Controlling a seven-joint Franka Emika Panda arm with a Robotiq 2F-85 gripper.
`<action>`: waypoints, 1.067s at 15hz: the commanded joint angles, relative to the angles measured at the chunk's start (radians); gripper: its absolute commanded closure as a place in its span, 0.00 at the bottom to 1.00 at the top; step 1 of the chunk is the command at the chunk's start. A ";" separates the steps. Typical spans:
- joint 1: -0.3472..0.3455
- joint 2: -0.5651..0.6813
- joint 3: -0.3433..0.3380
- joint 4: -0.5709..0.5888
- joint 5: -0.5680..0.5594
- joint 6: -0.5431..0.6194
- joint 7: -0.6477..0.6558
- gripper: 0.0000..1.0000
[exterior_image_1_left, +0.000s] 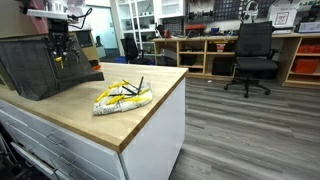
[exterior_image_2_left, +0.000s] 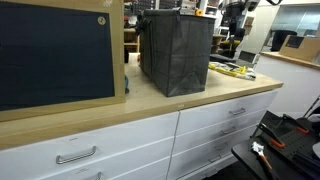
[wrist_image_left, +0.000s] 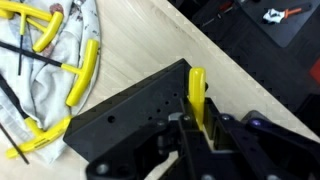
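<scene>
We see a light wooden table (exterior_image_2_left: 150, 100) set over white drawers (exterior_image_2_left: 110, 145) with metal handles. A dark mesh bin (exterior_image_2_left: 175, 52) stands upright on it. Near the bin's left, a dark panel in a wooden frame (exterior_image_2_left: 55, 55) fills that side of the view. Just to the bin's right, yellow-handled items (exterior_image_2_left: 232, 70) lie on a pale cloth (exterior_image_2_left: 240, 73) near the table's far end. The robot arm (exterior_image_2_left: 236, 18) rises behind the bin. On the dark tabletop (exterior_image_2_left: 290, 135) at lower right lie small hand implements, too blurred to name.

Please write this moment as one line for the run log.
fingers: shut on yellow-handled tool | place: at black holed block | nearby: cloth with yellow tools, on counter
</scene>
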 joint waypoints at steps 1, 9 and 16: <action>-0.011 -0.008 -0.011 -0.047 0.069 0.116 0.146 0.96; 0.026 -0.065 -0.020 -0.180 -0.015 0.406 0.488 0.96; 0.045 -0.144 0.021 -0.237 -0.109 0.244 0.234 0.96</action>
